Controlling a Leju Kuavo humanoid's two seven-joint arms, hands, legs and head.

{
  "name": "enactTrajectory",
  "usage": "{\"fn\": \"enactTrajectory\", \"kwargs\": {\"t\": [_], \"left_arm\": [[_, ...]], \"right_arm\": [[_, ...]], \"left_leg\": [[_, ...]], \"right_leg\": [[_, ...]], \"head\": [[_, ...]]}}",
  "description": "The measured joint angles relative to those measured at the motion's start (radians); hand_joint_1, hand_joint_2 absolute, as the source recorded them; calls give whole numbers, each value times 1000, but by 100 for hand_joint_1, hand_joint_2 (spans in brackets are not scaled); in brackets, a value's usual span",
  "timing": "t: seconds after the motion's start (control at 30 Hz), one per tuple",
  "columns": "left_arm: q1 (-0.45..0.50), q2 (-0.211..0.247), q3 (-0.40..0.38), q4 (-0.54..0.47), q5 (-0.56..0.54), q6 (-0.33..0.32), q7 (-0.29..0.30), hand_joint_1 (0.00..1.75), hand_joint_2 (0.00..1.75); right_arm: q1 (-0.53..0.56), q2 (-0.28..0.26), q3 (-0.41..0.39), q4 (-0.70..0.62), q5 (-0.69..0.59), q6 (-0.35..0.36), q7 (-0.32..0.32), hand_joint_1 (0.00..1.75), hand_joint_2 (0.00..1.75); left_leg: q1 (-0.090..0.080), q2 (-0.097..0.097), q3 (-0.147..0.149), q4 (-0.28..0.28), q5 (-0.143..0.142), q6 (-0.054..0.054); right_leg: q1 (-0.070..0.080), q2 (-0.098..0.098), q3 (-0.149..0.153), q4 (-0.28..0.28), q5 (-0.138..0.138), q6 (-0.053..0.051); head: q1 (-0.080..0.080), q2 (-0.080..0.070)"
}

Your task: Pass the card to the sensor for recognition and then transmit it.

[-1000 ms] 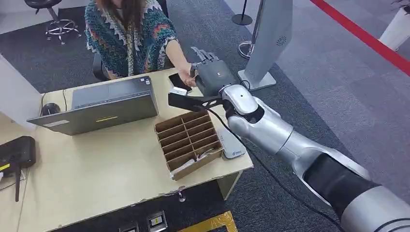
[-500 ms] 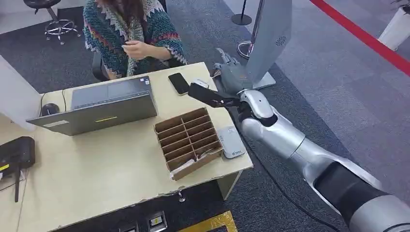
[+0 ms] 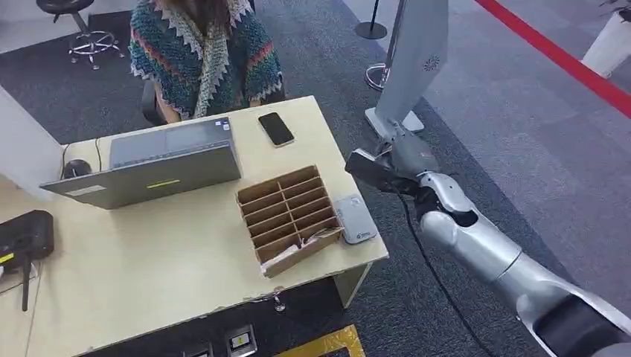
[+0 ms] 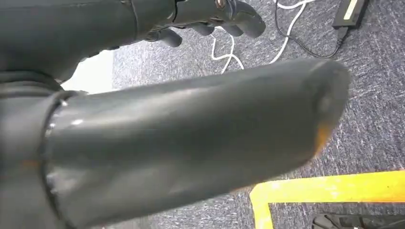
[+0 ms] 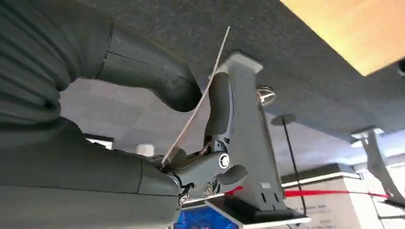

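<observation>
My right hand (image 3: 402, 159) hangs off the table's right edge, close to the base of the grey kiosk stand (image 3: 414, 59). In the right wrist view that hand (image 5: 100, 157) pinches a thin pale card (image 5: 195, 112), seen edge-on between the thumb and the fingers. The sensor, a flat white card reader (image 3: 355, 219), lies on the table's right front corner beside a cardboard divider box (image 3: 289, 216). My left hand (image 4: 191, 138) hangs over the grey carpet and holds nothing, its fingers (image 4: 224, 14) apart from the thumb.
A person (image 3: 201, 52) in a patterned top sits behind the table (image 3: 149, 275). A laptop (image 3: 152, 160) and a black phone (image 3: 276, 129) lie on it, a black router (image 3: 26, 238) at the left edge. Cables and yellow floor tape (image 4: 329, 188) lie under my left hand.
My right hand has drawn back from the person's hand by the phone, swinging right and off the table's edge. The person's hand pulled back to their body.
</observation>
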Motion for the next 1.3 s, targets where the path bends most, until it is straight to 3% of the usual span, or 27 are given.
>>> {"fn": "enactTrajectory", "kwargs": {"t": [0.5, 1.3], "left_arm": [[-2, 0, 0, 0, -15, -2, -9, 0, 0], [-25, 1, -18, 0, -60, -29, 12, 0, 0]], "right_arm": [[139, -3, -37, -27, 8, 120, 10, 175, 175], [183, 56, -6, 5, -7, 90, -35, 175, 175]], "left_leg": [[0, 0, 0, 0, 0, 0], [0, 0, 0, 0, 0, 0]], "right_leg": [[0, 1, 0, 0, 0, 0], [0, 1, 0, 0, 0, 0]], "head": [[0, 0], [0, 0]]}}
